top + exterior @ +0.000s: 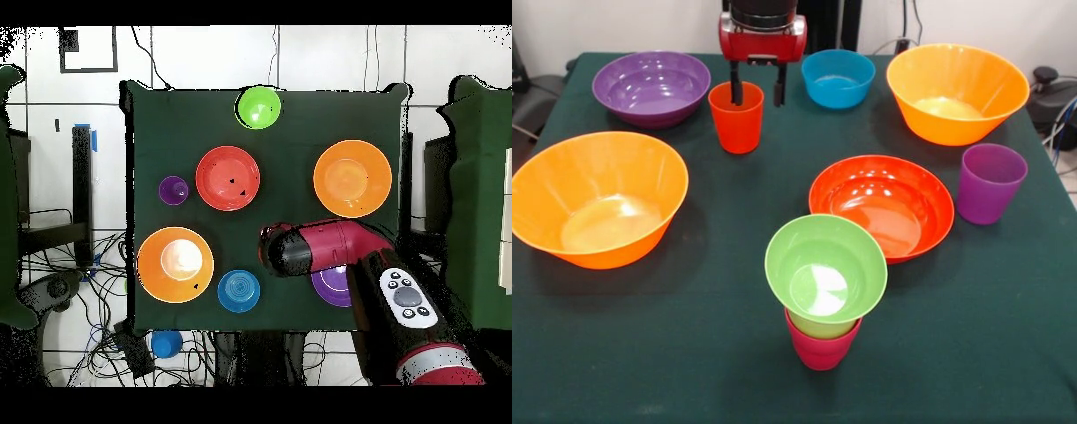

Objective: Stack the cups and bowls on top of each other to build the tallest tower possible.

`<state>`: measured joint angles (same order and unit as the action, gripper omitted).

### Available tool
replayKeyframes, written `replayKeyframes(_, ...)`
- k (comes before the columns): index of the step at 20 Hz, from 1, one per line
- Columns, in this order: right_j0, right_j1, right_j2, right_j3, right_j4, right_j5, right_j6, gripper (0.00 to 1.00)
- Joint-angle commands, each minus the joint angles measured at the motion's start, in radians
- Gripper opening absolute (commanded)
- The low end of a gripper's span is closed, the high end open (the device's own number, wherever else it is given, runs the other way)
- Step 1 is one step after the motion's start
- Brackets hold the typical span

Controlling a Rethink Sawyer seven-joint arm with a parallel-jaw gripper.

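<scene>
My gripper [758,91] hangs open at the orange-red cup [736,124], which stands upright at the back of the table. One finger [737,93] dips inside the cup's mouth and the other is outside its right wall. Near the front edge stands the tower: a crimson cup [821,351] holds a lime green cup [823,328], topped by the small green bowl [825,268] [258,107]. The purple cup [990,183] [173,190] stands alone at the right. In the overhead view the arm's wrist [290,250] hides the orange-red cup and the fingers.
Around the table lie a purple bowl [651,86] [330,287], a blue bowl [837,78] [239,290], two large orange bowls [598,199] [956,93], and a red-orange bowl [881,205] [228,178]. A blue object [166,343] lies off the table.
</scene>
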<state>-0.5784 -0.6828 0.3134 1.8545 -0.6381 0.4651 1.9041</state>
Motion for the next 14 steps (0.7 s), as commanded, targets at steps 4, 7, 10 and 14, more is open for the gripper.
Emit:
replayKeyframes(4, 0.058, 0.127, -0.043, -0.040, -0.141, -0.120, 0.019, 1.00)
replayKeyframes(7, 0.068, 0.142, -0.055, -0.051, -0.149, -0.136, 0.028, 1.00)
replayKeyframes(10, 0.077, 0.162, -0.067, -0.063, -0.152, -0.151, 0.032, 1.00)
replayKeyframes(14, 0.082, 0.168, -0.070, -0.071, -0.144, -0.153, 0.026, 1.00)
